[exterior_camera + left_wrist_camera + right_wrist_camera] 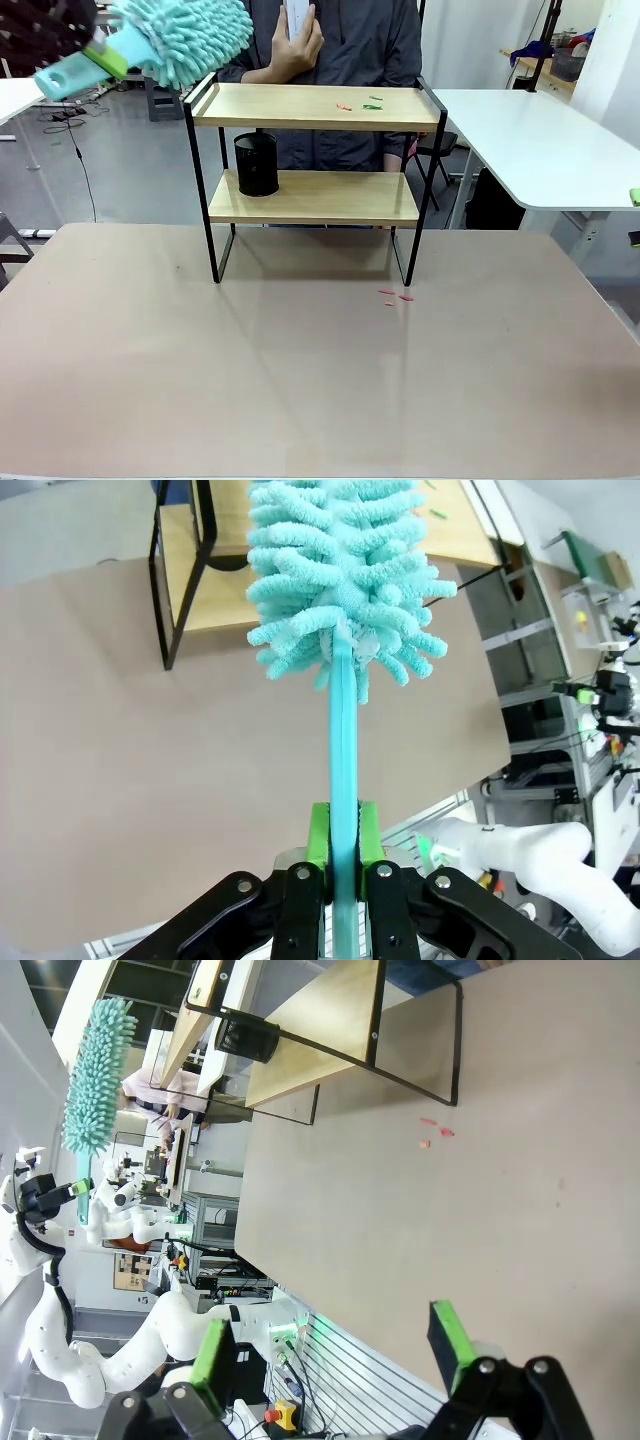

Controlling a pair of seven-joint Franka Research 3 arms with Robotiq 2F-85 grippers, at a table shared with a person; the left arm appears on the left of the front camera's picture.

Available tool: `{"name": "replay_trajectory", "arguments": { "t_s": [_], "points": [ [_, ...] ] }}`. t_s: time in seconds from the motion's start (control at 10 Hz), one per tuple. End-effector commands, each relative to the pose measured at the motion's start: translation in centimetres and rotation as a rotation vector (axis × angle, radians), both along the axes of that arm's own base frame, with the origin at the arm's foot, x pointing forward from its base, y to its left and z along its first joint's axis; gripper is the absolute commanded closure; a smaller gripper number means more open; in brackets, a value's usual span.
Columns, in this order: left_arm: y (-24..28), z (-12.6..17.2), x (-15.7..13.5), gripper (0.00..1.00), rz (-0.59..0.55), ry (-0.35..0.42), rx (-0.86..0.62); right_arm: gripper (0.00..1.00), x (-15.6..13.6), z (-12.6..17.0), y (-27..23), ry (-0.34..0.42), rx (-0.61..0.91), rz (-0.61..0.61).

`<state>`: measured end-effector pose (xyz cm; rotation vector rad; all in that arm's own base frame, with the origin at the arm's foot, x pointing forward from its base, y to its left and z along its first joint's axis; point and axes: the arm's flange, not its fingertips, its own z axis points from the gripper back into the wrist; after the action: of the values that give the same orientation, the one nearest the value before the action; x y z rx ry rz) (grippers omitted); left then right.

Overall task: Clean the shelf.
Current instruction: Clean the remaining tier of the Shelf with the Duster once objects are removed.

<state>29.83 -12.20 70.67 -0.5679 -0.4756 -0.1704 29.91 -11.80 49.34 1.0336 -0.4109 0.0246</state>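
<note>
The duster [340, 580] covers part of the shelf [225, 590], well ahead of the left fingers [318, 835] clamping the handle; right fingers [215, 1352] wide.

My left hand [340, 836] clamps the handle of a teal microfibre duster [340, 580]; its fluffy head overlaps the wooden shelf [228, 595] on the brown table [130, 780].

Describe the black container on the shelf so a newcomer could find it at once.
On the far side of the table, before the person, stands a two-tier shelf of wooden boards in a black frame. Near the left end of its lower board sits a black cylindrical cup. It is the shelf's only upright item; the top board carries just red and green scraps.
</note>
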Motion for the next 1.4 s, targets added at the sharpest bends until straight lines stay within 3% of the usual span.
{"name": "replay_trajectory", "arguments": {
  "t_s": [0.0,0.4,1.3],
  "points": [
    [-3.3,0.3,2.9,1.0,-0.07,0.003,0.08,0.0,0.2,-0.1,0.1,-0.032,0.014,0.005],
    [-9.7,-2.0,7.4,1.0,-0.134,0.003,0.175,0.0,0.2,-0.1,0.1,-0.032,0.014,0.005],
    [-16.6,-3.5,10.0,1.0,-0.337,0.053,0.206,0.0,0.2,-0.1,0.1,-0.032,0.014,0.005]
  ]
}}
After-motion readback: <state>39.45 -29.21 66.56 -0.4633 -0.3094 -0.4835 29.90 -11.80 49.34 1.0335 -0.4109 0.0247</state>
